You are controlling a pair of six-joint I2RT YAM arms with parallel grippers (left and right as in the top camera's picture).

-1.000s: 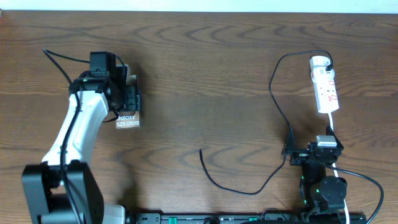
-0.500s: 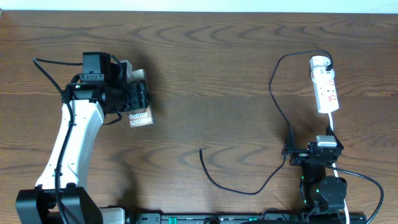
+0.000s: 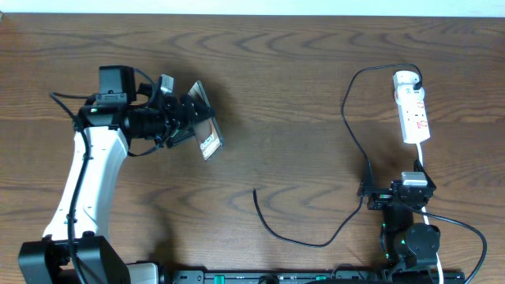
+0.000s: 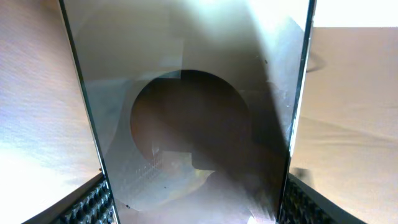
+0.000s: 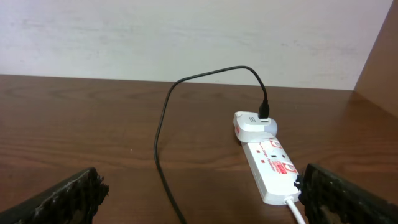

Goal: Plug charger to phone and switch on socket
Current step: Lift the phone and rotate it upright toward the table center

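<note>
phone (image 3: 207, 134) carried rightward, now tilted up.

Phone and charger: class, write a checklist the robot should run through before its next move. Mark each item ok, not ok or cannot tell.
1. Phone gripped between the left fingers: ok.
2. Phone's port turned toward the charger: cannot tell.
3. Connector lying free on the table, nothing on it: ok.
4. Right fingers open and empty, ready to pick up the connector: ok.
5. Charger plugged in at the socket: ok.
6. Socket switched on: cannot tell.
</note>
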